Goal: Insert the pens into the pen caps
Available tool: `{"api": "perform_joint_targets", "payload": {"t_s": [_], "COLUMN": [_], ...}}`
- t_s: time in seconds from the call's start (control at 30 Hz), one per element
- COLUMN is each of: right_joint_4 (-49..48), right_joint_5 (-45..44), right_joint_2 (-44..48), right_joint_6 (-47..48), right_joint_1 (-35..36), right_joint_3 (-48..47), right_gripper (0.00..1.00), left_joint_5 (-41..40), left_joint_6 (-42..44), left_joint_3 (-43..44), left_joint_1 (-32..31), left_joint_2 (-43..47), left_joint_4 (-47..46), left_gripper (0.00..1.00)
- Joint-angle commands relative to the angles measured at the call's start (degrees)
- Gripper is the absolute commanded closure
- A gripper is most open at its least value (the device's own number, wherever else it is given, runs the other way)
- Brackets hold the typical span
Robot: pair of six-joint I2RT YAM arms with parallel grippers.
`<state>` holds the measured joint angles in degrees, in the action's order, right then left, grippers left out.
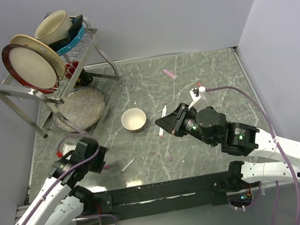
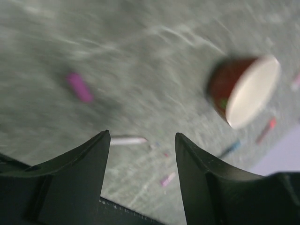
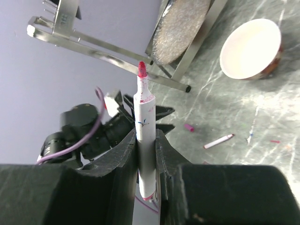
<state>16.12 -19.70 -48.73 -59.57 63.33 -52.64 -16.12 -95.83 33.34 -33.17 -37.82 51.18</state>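
Observation:
My right gripper (image 3: 146, 140) is shut on a white pen (image 3: 145, 122), which stands upright between the jaws with its pink tip (image 3: 141, 69) bare. From above, this gripper (image 1: 162, 127) hovers just right of the small bowl (image 1: 134, 119). My left gripper (image 2: 143, 135) is open and empty over the table. A pink pen cap (image 2: 78, 86) lies ahead of it on the left, and a white pen (image 2: 127, 139) lies between its fingertips' line of sight. In the top view the left gripper (image 1: 103, 156) sits beside that cap (image 1: 108, 166) and pen (image 1: 128, 165).
A dish rack (image 1: 56, 76) with plates and a cup stands at the back left, above a glittery dish (image 1: 81, 109). Another pen lies on the table: a pink one (image 1: 169, 74) further back. The left wrist view is blurred.

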Motion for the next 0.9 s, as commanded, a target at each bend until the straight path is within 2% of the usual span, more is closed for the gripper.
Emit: {"api": "perform_joint_targets", "payload": {"t_s": [0.0,0.2,0.3,0.5,0.63,0.87], "right_joint_4": [1.8,1.7,1.5,1.5,1.8,2.2], "right_joint_5": [-3.9,-4.7,-4.7,-5.4,-6.0,-6.7], "right_joint_2": [2.9,3.0,2.5,2.0,1.8,2.3], "right_joint_6": [0.9,1.4,1.7,2.2,2.6,2.5], "right_joint_1": [-0.2,-0.1,-0.2,-0.2,-0.3,-0.2], "right_joint_3": [0.4,0.6,0.6,0.6,0.3,0.7], "right_gripper": [1.00,1.00,1.00,1.00,1.00,1.00], "left_joint_5": [-2.3,0.9,2.6,2.4,5.5,8.6], "left_joint_6": [-8.8,-3.2,-0.7,-0.8,-1.5,-2.4], "left_joint_3": [-2.8,-5.7,-5.1,-2.1,-3.7,-7.0], "left_joint_1": [5.0,11.8,13.6,13.7,13.7,13.7], "left_joint_2": [1.5,-4.1,-8.3,-13.2,-13.9,-17.3], "left_joint_4": [7.8,1.9,-1.1,0.9,-1.3,-3.5], "left_gripper": [0.37,0.38,0.43,0.46,0.47,0.56]}}
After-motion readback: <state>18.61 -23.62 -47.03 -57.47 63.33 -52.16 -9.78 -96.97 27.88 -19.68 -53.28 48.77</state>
